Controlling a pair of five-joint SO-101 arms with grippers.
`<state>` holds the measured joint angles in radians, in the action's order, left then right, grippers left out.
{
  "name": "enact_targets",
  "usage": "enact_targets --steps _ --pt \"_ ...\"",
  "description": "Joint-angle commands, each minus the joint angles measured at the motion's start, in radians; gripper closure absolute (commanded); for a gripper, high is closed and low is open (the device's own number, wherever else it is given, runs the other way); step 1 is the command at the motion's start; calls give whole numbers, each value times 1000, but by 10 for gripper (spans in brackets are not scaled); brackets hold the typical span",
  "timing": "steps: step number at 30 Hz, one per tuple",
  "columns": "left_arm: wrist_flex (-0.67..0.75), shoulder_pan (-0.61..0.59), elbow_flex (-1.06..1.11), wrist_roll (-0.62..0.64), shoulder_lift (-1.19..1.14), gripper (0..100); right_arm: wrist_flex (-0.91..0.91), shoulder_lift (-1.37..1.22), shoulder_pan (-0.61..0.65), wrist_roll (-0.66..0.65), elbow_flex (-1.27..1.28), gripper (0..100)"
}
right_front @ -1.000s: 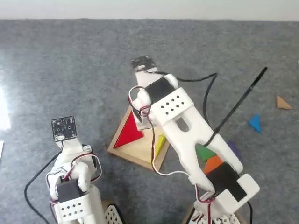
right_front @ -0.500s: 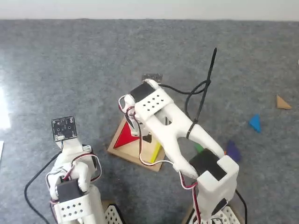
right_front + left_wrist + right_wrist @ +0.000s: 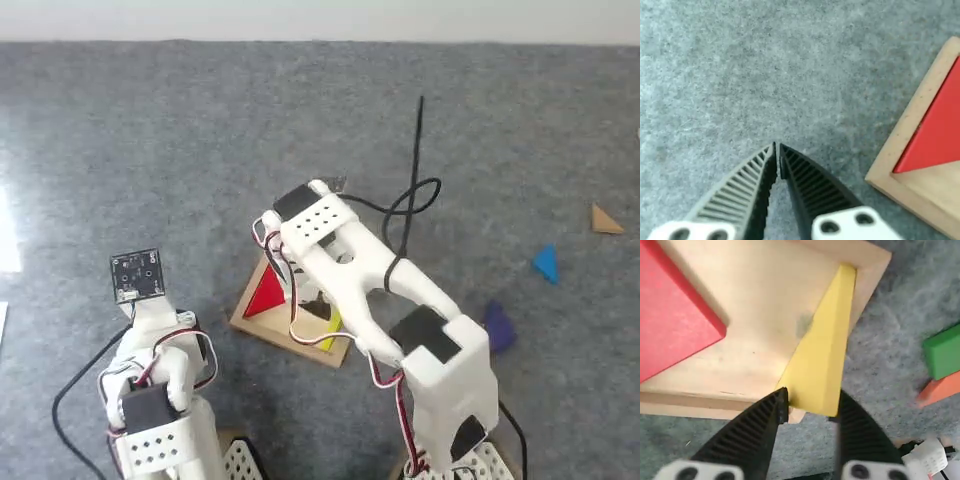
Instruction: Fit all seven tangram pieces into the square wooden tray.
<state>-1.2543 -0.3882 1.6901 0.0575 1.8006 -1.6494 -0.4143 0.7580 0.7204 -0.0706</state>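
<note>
— Where is the right claw [image 3: 811,402]?

— Low over the tray [image 3: 755,325], at one rim. Its fingers stand one on each side of the yellow piece [image 3: 822,355] and press against it, so it is grasping that piece.

— And how does the yellow piece lie?

— Its far tip sits in a corner of the tray, and one long side runs along the wall there. The gripped end reaches over the rim. (Whether it lies flat on the tray floor I cannot tell.)

— Anything else in the tray?

— The red piece [image 3: 670,320], a large triangle, on the side away from the yellow one, with bare wood between the two.

— The left claw [image 3: 777,147]?

— Clenched on nothing, with its tips together. It hangs above the grey table [image 3: 740,65], just beside a corner of the tray.

— And the other pieces?

— A green piece [image 3: 944,350] and an orange piece [image 3: 940,390] lie side by side on the table, just outside the tray on the yellow piece's side. From above, a purple piece [image 3: 498,325] lies by the right arm's outer side. A blue piece [image 3: 546,263] is farther out and a tan piece [image 3: 603,219] is beyond that, all three well apart from the tray.
</note>
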Motion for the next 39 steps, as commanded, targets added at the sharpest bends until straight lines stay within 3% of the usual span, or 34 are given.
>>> enact_targets --steps 1,6,12,24,39 --pt "-8 -2 -7 -5 17 987 -7 15 -15 -35 -48 922" --pt "-8 -2 -7 -5 17 987 -59 15 -45 -83 -64 924" --pt "-8 -2 -7 -5 17 987 -68 13 -50 -348 -64 961" --pt "-8 -3 -7 -5 17 987 -68 79 -42 -399 -66 961" --pt "-8 -3 -7 -5 17 987 -64 200 -41 -1063 -72 962"
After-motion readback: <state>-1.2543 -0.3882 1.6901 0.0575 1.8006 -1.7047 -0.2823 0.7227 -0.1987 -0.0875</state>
